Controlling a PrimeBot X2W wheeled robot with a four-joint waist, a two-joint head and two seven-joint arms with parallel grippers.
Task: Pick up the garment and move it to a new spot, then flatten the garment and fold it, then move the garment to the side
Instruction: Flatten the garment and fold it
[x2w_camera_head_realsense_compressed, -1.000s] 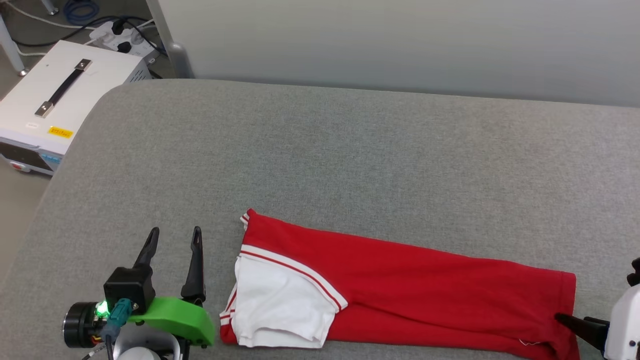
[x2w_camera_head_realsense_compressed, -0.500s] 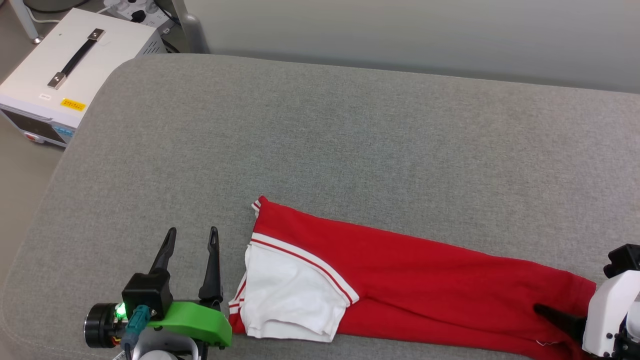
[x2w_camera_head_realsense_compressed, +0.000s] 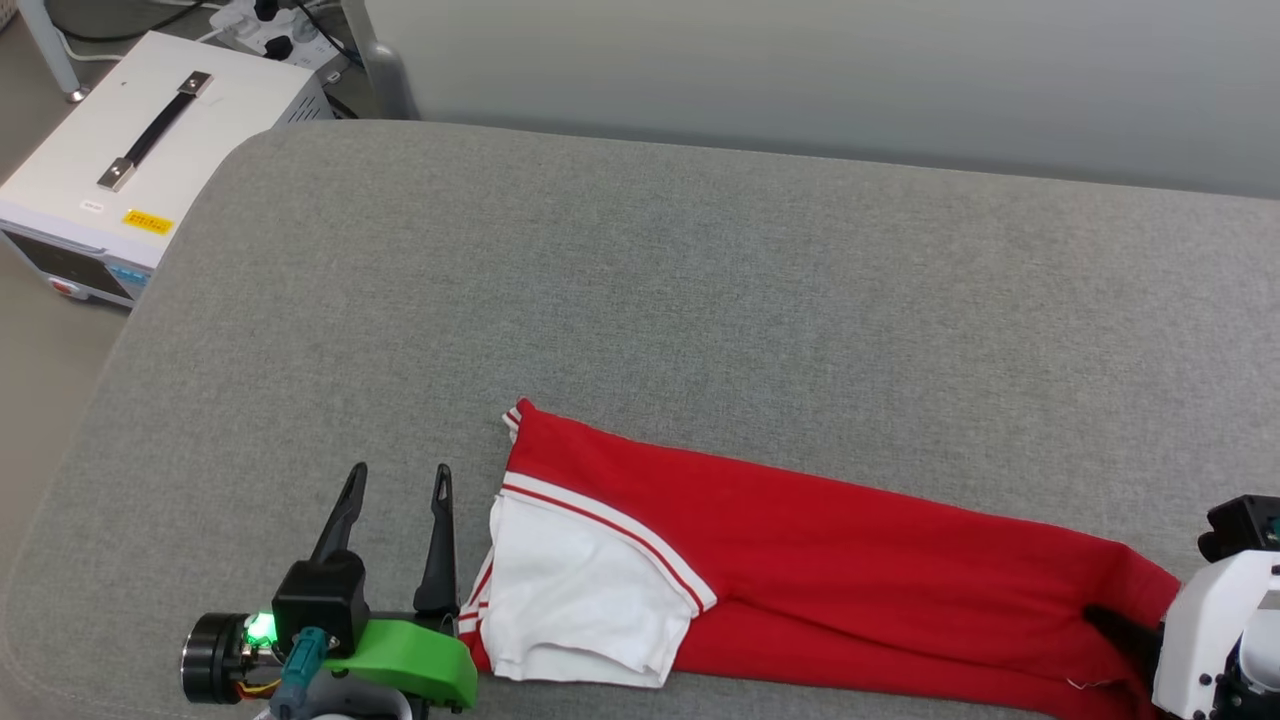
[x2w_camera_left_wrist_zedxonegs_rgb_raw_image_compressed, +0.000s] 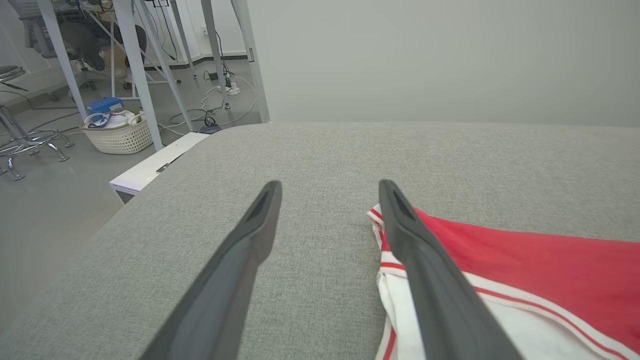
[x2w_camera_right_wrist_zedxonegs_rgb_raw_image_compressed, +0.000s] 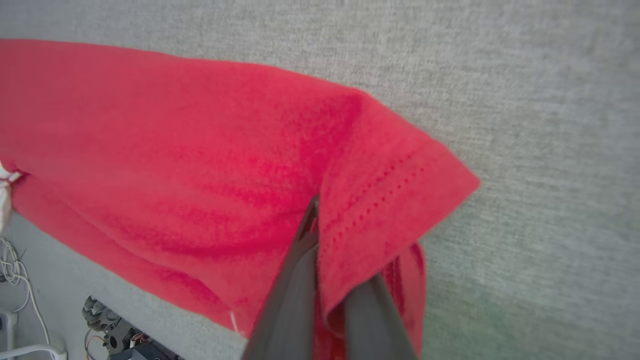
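Right wrist view reveals right pincer pinching the garment hem; left pincer spread.

Matt cloth on a cloth-covered table, plastic robot parts, metal bits at frame edges.
garment: soft knit cloth, matt, red body, stitch holes along the hem in right wrist view; its white sleeve is the same matt knit. table: grey woven fabric cover, coarse grain, matt. left gripper fingers: dark plastic, smooth, matt. green mount behind them: plastic, slight sheen. white arm shell, lower right: smooth glossy plastic. white box, upper left: smooth hard casing, material unclear; black strap handle, shiny metal brackets. Left wrist view, upper left: pale woven-look basket, smooth pale frame legs, smooth grey floor.
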